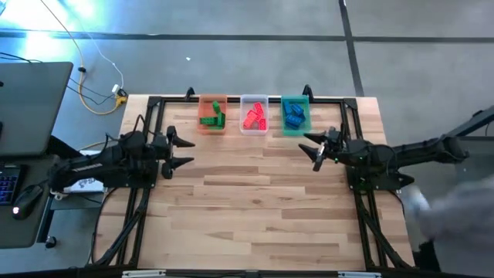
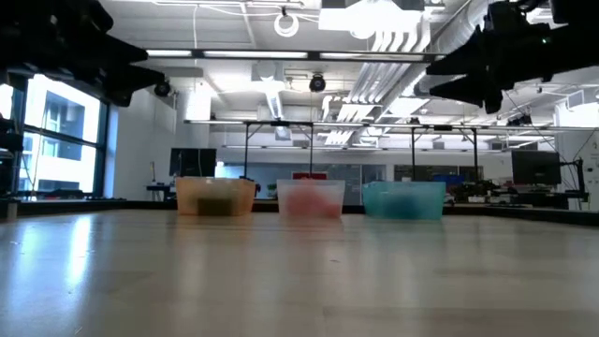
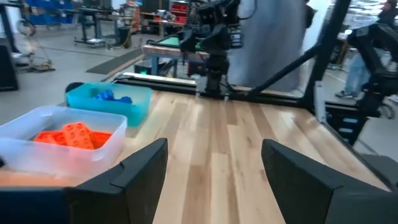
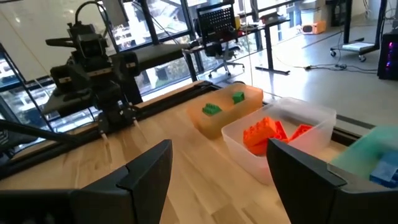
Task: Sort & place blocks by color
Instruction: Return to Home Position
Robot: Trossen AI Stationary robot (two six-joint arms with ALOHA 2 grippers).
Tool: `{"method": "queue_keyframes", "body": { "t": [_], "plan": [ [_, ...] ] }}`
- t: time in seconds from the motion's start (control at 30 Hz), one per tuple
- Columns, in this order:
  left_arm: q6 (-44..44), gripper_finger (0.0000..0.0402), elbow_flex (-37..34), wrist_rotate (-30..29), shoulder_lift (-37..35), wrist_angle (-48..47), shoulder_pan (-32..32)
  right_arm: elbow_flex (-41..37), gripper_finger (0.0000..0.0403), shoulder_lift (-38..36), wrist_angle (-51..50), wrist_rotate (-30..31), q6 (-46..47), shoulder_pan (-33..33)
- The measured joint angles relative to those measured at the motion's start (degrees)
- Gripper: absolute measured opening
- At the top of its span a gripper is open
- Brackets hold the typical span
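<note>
Pale wood-plank counter (image 1: 255, 201) is what you are working over, with three small plastic tubs in a row along its far edge. Every studded toy brick you can see sits inside one of them.

The green bricks (image 1: 212, 118) lie in the translucent orange tub (image 1: 213, 99). The red-orange bricks (image 1: 255, 117) lie in the clear middle tub (image 1: 255, 99), and the blue bricks (image 1: 294, 116) in the green-tinted tub (image 1: 296, 99). That is one colour per tub, which is what sorting asks, so I judge the placing done and only the parking of the arms left.

Your left hand (image 1: 191, 152) hovers over the counter's left side. Your right hand (image 1: 310, 152) hovers over the right side, near the blue bricks' tub. Both point inward with fingers partly open and grip nothing, which suits a move to rest without knocking a tub.

By count you have three tubs, three piles and two hands. The bricks overlap, so you cannot get an exact number for each pile. The right wrist view shows two green ones lying apart, the red-orange ones look like about four, and the blue ones are a tangle.
</note>
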Motion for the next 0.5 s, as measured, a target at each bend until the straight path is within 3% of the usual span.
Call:
{"method": "queue_keyframes", "body": {
  "t": [0.23, 0.5],
  "plan": [
    [-0.1, 0.025, -4.6, -2.4, -3.1, 2.6, 0.0, -5.9, 0.025, -5.7, 0.9, 0.0, 0.3, 0.0],
    [-0.8, 0.025, -7.3, -9.5, -6.1, 3.2, 0.0, -11.7, 0.025, -11.2, 4.4, -1.6, -1.0, 0.0]
  ]
}}
